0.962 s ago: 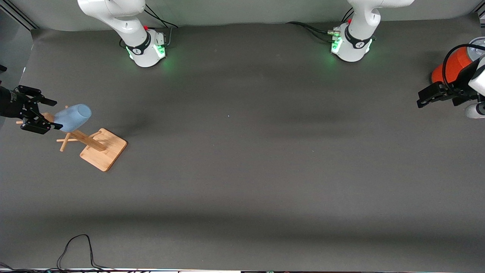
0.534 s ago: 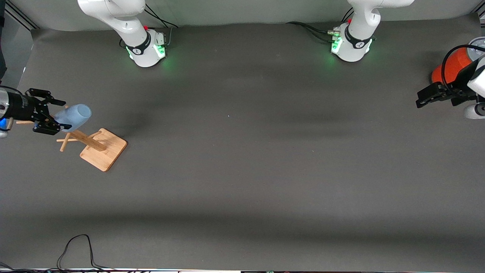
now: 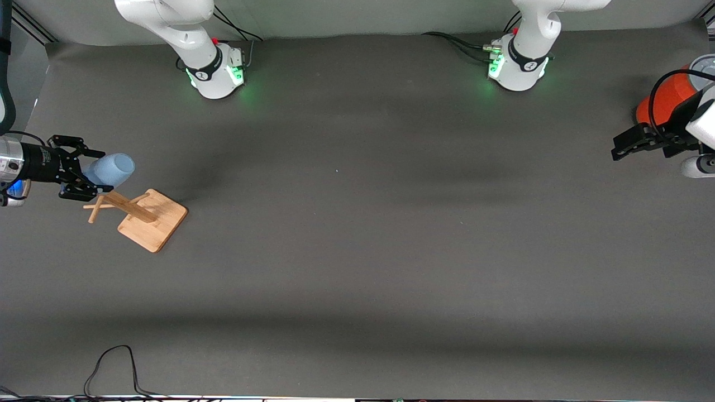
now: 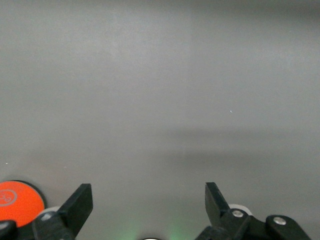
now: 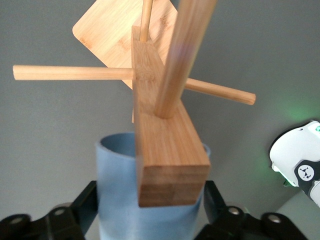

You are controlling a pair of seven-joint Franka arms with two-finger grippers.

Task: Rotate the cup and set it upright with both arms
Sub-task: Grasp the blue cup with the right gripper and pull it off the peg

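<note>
Where the wooden rack [image 3: 146, 215] stands toward the right arm's end:
Cup [image 3: 110, 169]: hung tilted on a rack peg, set between the spread fingers [image 5: 86, 202].
Right gripper [image 3: 84, 170]: parted around the cup's body; contact cannot be told.
Left gripper [image 3: 624, 144]: held open, waiting beside the orange can [image 3: 665, 97].
Writing: none legible.

Cup [image 3: 111, 169]: small, plain light-blue plastic tumbler, slightly tapered, without handle. Pose: tipped on its side, hung on a peg of the wooden rack [image 3: 137, 209] above the counter [image 3: 357, 223], toward the right arm's end. Open mouth around the peg.
</note>
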